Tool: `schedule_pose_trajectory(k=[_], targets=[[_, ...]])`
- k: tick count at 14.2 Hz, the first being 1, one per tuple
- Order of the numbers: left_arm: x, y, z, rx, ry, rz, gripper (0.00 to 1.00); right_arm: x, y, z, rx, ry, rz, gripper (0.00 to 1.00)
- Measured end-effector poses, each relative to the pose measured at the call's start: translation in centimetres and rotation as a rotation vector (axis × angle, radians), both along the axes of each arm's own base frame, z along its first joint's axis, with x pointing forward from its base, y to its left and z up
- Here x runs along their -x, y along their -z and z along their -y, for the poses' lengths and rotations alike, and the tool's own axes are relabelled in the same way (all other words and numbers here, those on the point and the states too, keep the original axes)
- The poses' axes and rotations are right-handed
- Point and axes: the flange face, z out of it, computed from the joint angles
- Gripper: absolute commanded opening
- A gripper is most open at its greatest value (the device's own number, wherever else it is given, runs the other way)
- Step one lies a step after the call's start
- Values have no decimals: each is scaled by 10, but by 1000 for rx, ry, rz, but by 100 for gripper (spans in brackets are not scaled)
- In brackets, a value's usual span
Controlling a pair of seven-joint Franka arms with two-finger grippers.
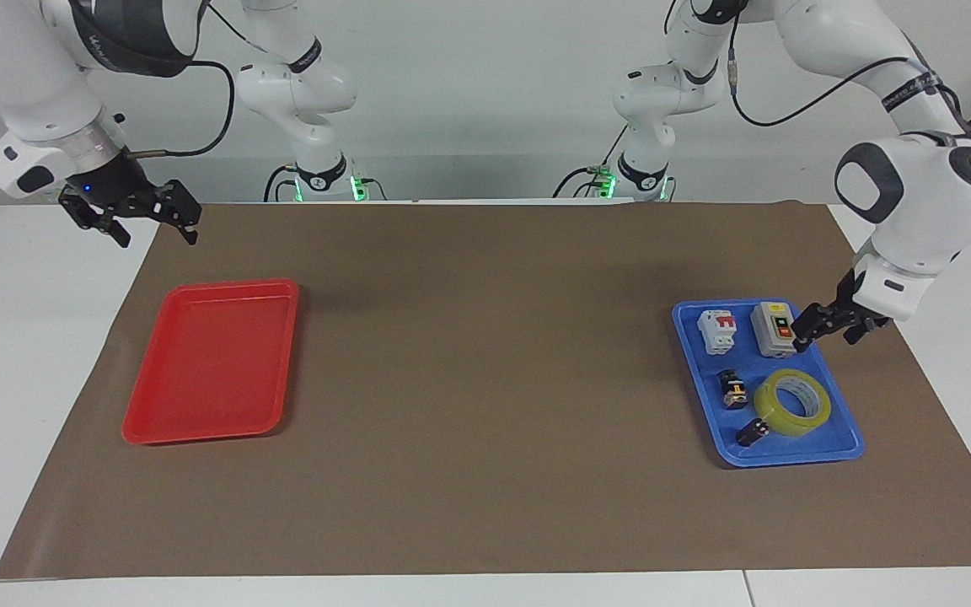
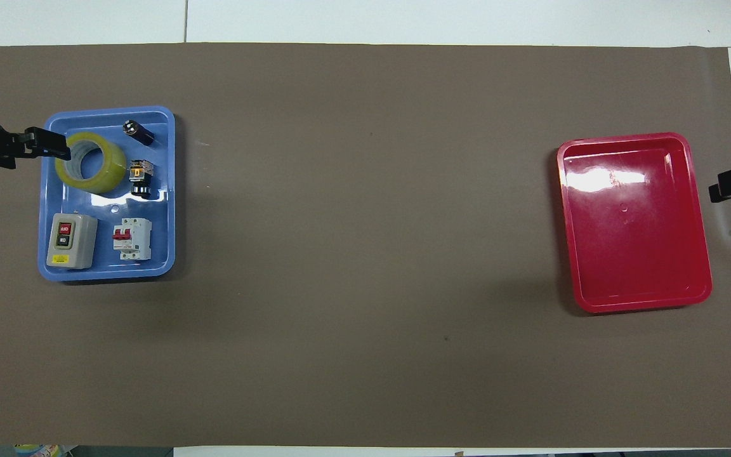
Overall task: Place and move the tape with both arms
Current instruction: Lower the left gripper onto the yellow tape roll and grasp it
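Sitting untouched in the blue tray (image 1: 846, 445), the tape (image 1: 792, 403) is awaiting pickup; left gripper (image 1: 829, 325) is hanging spread above it, right gripper (image 1: 133, 212) waiting, spread.

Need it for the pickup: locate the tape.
The tape lies in the blue tray at the left arm's end, beside two small black parts.

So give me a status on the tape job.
Nothing is done yet: the tape lies in the blue tray, ungripped. In hand: the left gripper hangs open over the tray's edge. The right gripper waits open near the empty red tray. Grasp and move remain.
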Motion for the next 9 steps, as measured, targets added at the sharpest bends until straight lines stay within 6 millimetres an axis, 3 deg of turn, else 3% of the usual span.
schedule_pose_trajectory(k=[3,9], targets=[[-11,37,-24,-4,-35,37,98,0,0,-3,0,-6,-1,100],[-20,88,-29,-2,-50,37,93,0,1,-5,-1,-8,-7,100]])
